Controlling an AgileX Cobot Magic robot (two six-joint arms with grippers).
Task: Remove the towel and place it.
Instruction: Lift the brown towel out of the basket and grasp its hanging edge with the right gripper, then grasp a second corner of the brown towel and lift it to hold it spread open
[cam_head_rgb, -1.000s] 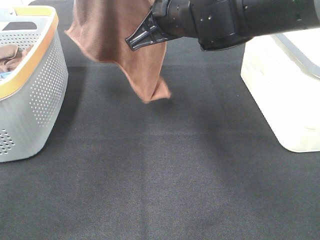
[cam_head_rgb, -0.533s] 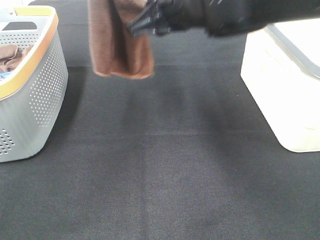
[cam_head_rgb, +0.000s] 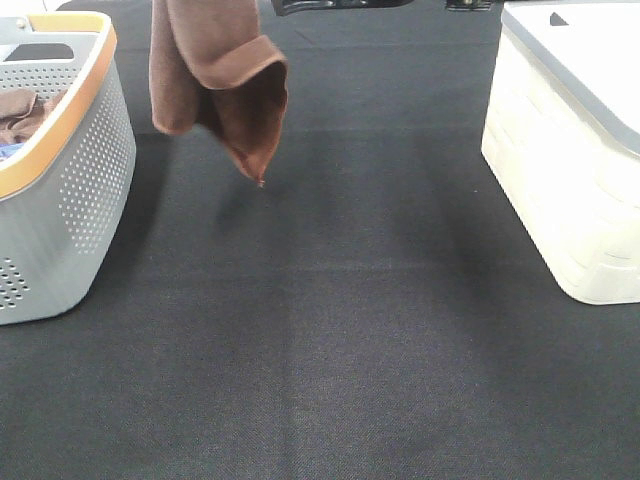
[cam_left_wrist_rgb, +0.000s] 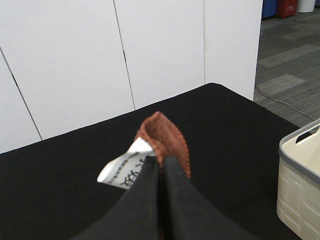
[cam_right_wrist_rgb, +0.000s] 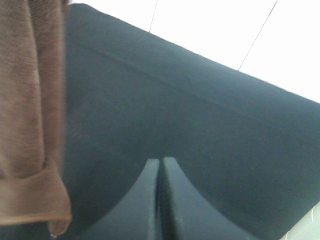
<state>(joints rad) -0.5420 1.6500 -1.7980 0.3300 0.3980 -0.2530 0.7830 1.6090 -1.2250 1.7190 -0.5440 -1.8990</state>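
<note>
A reddish-brown towel (cam_head_rgb: 215, 80) is hanging in the air above a black-covered table (cam_head_rgb: 340, 330), dangling from beyond the top edge of the high view, left of centre. It is drooping in loose folds, with one pointed corner reaching lowest, and no part of it is touching the table. The left gripper (cam_left_wrist_rgb: 161, 162) is pinching the towel by a stitched corner: its two dark jaws are pressed together on the cloth, with the fold of fabric (cam_left_wrist_rgb: 165, 135) poking up past the tips and a small white tag (cam_left_wrist_rgb: 125, 170) sticking out beside them. The right gripper (cam_right_wrist_rgb: 161, 162) is hovering over the table with its jaws pressed tightly together and nothing between them; the hanging towel (cam_right_wrist_rgb: 30, 100) is showing off to one side of it, apart from the tips. A grey perforated basket (cam_head_rgb: 70, 190) with an orange rim is sitting at the left edge of the table, near the towel but not touching it. Inside it, a bunched-up brown cloth (cam_head_rgb: 20, 110) is lying against the wall, with a bit of something blue just beside it, too small to identify. A white plastic bin (cam_head_rgb: 570, 190) with a grey rim is standing at the right edge of the table, well apart from the towel. A sliver of black robot arm (cam_head_rgb: 340, 5) is crossing the very top of the high view, and which arm it belongs to cannot be told. White wall panels (cam_left_wrist_rgb: 75, 60) are standing behind the table.
</note>
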